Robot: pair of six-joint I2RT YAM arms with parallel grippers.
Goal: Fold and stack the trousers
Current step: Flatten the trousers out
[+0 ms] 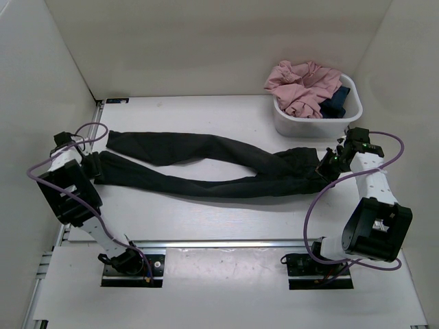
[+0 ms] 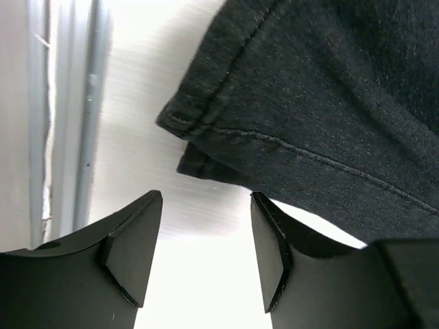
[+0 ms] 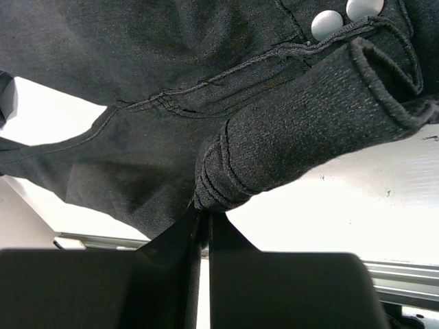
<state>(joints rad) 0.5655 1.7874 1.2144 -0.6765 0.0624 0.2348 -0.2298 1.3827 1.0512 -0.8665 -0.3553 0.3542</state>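
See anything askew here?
The black trousers lie twisted: their legs appear to cross toward the waist end, and the waistband is rolled where the right gripper pinches it. Pink clothes overhang the rim of the white bin.

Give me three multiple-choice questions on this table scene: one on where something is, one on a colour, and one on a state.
1. Where does the white plastic tub stand on the white table?
A near left corner
B far right corner
C centre

2. What colour is the crumpled garment on top in the tub?
A pink
B green
C yellow

3. How are the left arm's jaws by the long black soft-fabric trousers?
A shut on a leg hem
B open, holding nothing
C shut on the waistband

Answers:
1 B: it sits at the back right.
2 A: pink cloth heaps over the rim.
3 B: the left wrist view shows bare table between the jaws, with the hem ahead.
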